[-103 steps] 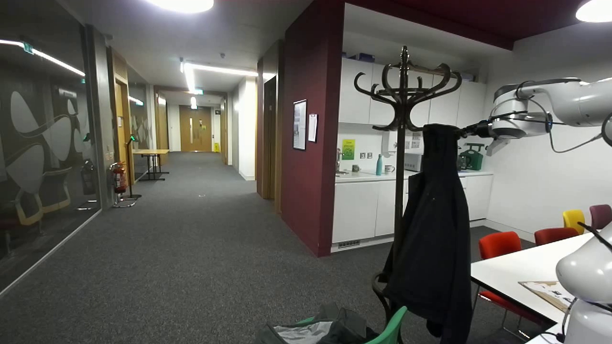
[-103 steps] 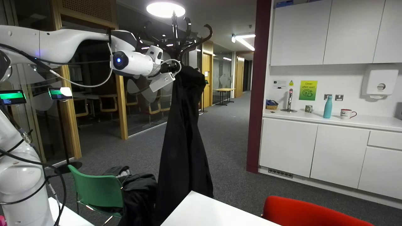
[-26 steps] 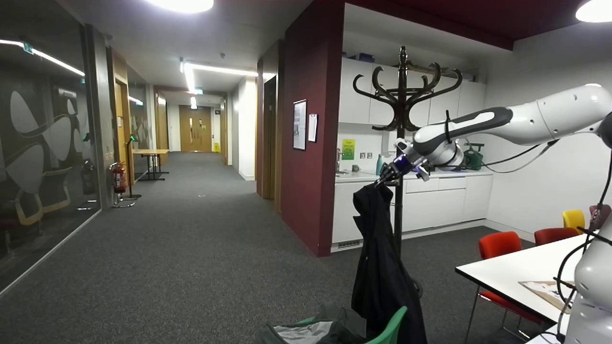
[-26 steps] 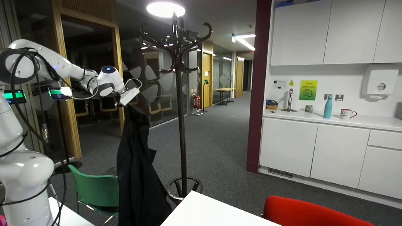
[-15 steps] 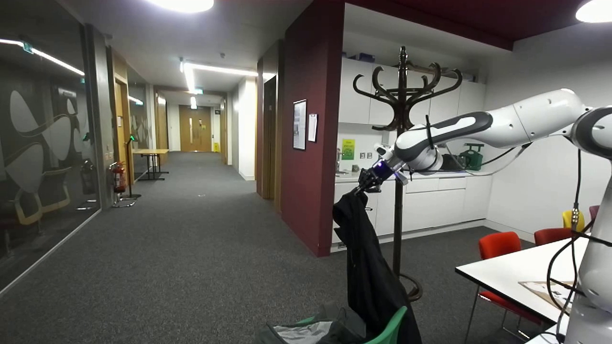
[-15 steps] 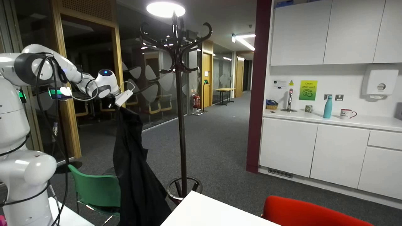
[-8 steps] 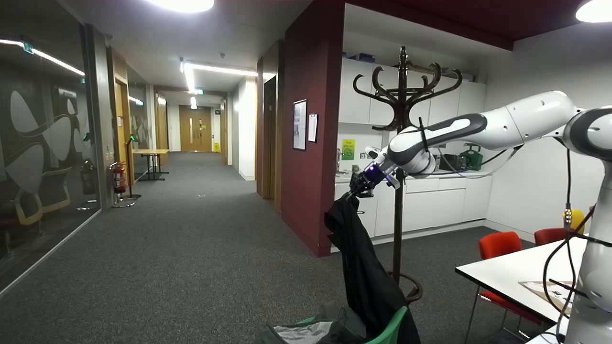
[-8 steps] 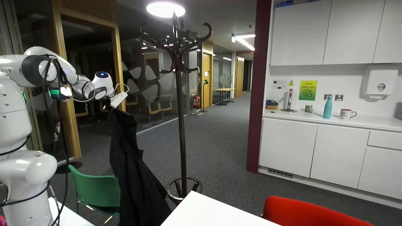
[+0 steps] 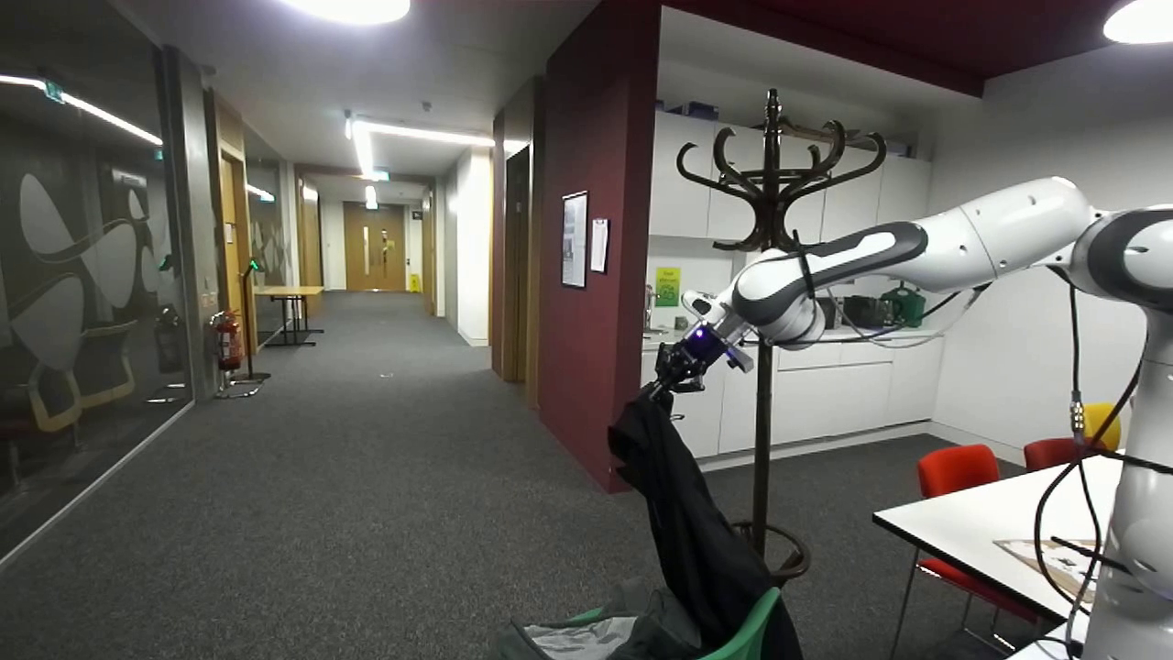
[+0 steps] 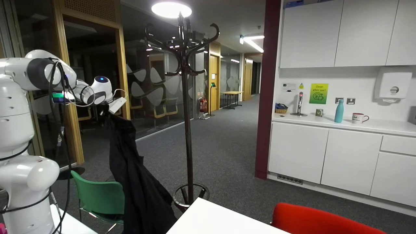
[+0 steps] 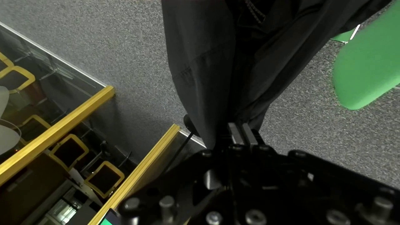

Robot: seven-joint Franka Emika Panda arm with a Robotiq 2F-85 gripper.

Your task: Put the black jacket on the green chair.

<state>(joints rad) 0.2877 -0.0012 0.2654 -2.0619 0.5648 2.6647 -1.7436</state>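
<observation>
The black jacket (image 9: 683, 513) hangs at a slant from my gripper (image 9: 656, 392), which is shut on its upper end. In an exterior view the jacket (image 10: 136, 182) passes in front of the right side of the green chair (image 10: 99, 195); its lower end is cut off by the white table. In another view the edge of the green chair (image 9: 753, 632) overlaps the jacket's lower part. In the wrist view the pads of the gripper (image 11: 240, 125) lie close together with the jacket (image 11: 209, 62) stretching away beyond them, and the green chair (image 11: 365, 65) is at the right.
A dark coat stand (image 9: 768, 385) rises behind the arm, its round base ring (image 10: 191, 191) near the table. A grey garment or bag (image 9: 586, 632) lies at the green chair. A white table (image 10: 211, 221) and red chair (image 10: 318, 221) stand nearby. A wood-framed glass partition (image 10: 123, 71) is behind.
The jacket has come away from the coat stand's hooks since several seconds ago. Over the last second the gripper has moved left and slightly down with it in an exterior view; the jacket slants more.
</observation>
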